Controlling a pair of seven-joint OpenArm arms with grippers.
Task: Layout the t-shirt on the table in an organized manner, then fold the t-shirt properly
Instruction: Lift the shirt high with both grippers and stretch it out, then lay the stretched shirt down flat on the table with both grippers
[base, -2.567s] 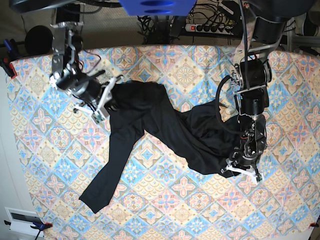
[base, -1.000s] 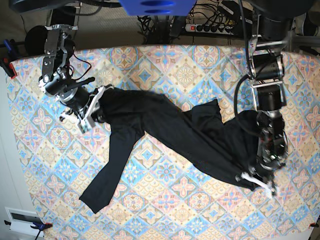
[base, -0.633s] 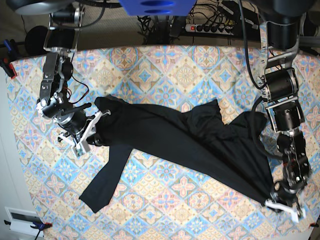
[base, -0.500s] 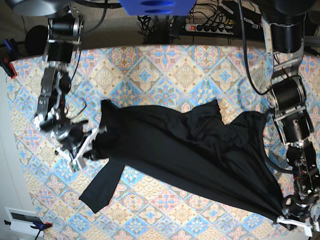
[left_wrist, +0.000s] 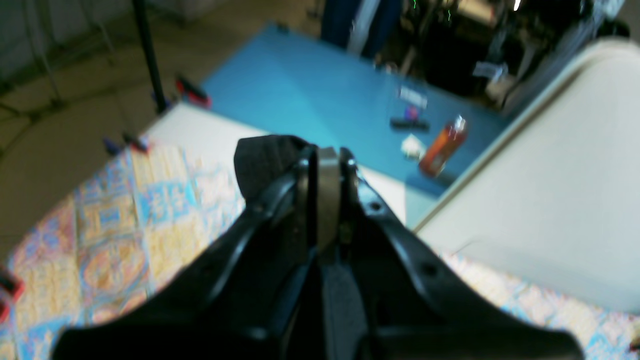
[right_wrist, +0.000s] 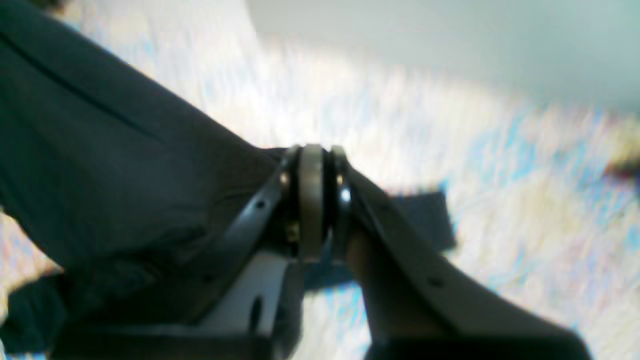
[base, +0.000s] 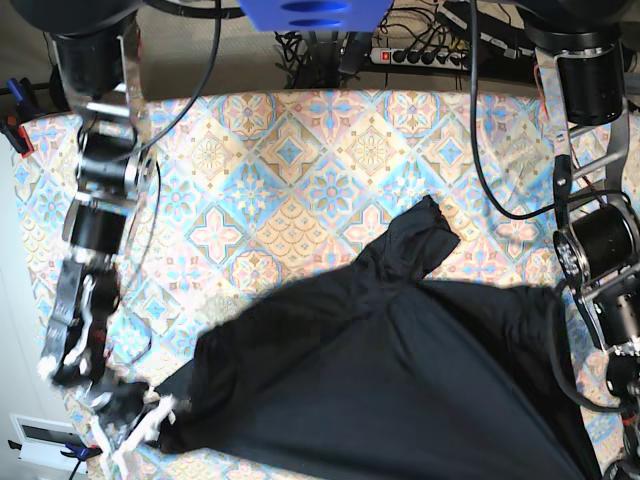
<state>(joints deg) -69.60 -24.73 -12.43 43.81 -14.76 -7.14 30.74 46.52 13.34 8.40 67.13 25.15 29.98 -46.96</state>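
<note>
The black t-shirt (base: 400, 380) is held up, stretched wide over the near half of the patterned table (base: 290, 150), with one sleeve (base: 420, 235) pointing up toward the middle. My right gripper (base: 148, 422) is at the near left edge, shut on the shirt's left corner. In the right wrist view its jaws (right_wrist: 312, 165) pinch black fabric (right_wrist: 125, 170). My left gripper is past the base view's bottom right corner; only its arm (base: 600, 250) shows there. In the left wrist view it (left_wrist: 327, 165) is shut on a fold of the shirt (left_wrist: 260, 160).
A power strip (base: 420, 55) and cables lie behind the table's far edge. Red clamps (base: 15, 130) grip the left edge. A white box (base: 40, 440) sits beside the near left corner. A blue surface (left_wrist: 310, 100) with an orange bottle (left_wrist: 442, 145) lies beyond the table.
Both grippers have pulled toward the table's near edge and farther apart, still holding the shirt. The shirt has been lifted toward the near edge and spread wide; the end of its long sleeve still shows behind my right gripper.
</note>
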